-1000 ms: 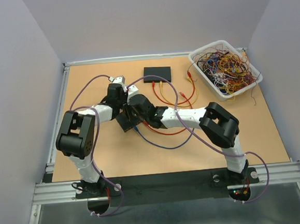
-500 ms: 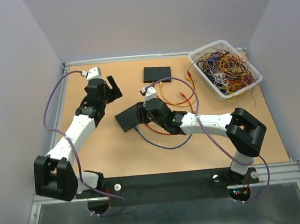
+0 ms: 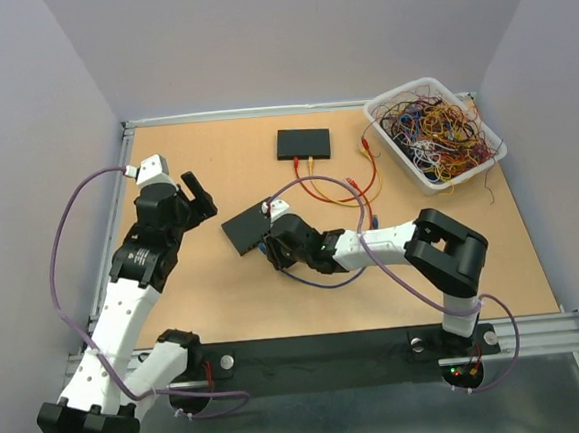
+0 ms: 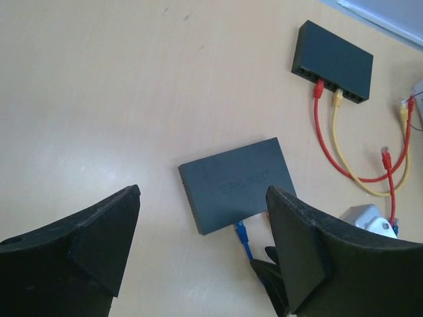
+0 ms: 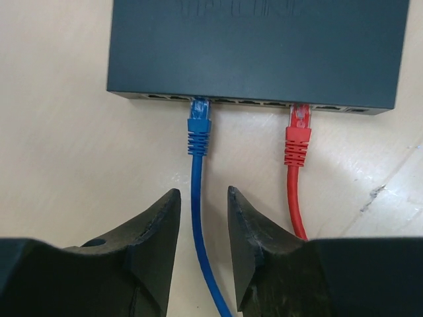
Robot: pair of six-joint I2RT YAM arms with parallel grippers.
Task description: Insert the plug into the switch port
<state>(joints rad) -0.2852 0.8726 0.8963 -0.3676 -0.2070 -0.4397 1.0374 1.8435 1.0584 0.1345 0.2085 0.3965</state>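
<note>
The blue plug sits in a port on the front face of the near switch, second opening from the left in the right wrist view, and it looks pushed home, though whether the latch has caught cannot be told. A red plug fills a port further right on the same face. The right pincer lies directly behind the blue plug, just beside it. Its two fingers are partly spread and straddle the blue cable, with a gap on either side, pinching nothing. The plug's long axis runs square to the switch face and in line with the pincer's own reach, so any final press would go straight ahead along the cable. The right arm is by far the nearer. The left pincer hangs spread wide and empty above the table, well apart from the switch and to its left, with only a look down on it.
</note>
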